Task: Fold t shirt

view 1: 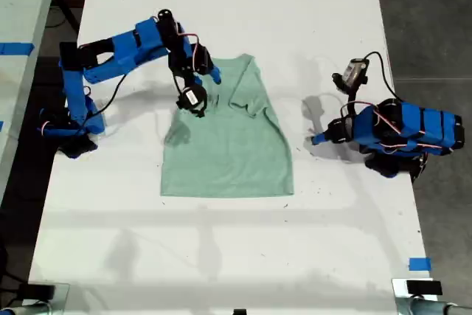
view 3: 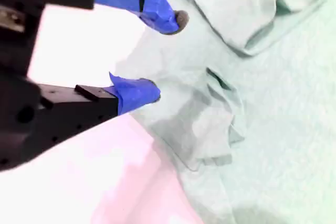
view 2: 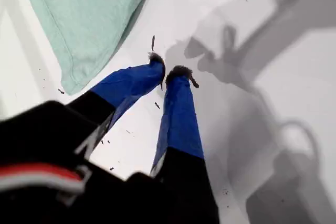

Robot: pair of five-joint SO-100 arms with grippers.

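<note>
The pale mint-green t shirt (view 1: 228,145) lies flat in the middle of the white table (view 1: 221,256), its upper part bunched into folds. My second gripper (view 1: 214,77) hangs open over the shirt's upper edge on the exterior view's left. In the second wrist view its blue fingertips (view 3: 178,19) straddle the wrinkled cloth (view 3: 273,129), holding nothing. My first gripper (view 1: 316,139) rests shut near the bare table, just off the shirt's edge on the exterior view's right. The first wrist view shows its closed tips (view 2: 169,73) beside a hemmed corner of the t shirt (view 2: 84,19).
Blue tape (view 1: 419,263) marks the table near the exterior view's lower right corner. A second table with blue tape (view 1: 16,48) stands at the exterior view's left. Dark floor (view 1: 435,20) borders the table on the exterior view's right.
</note>
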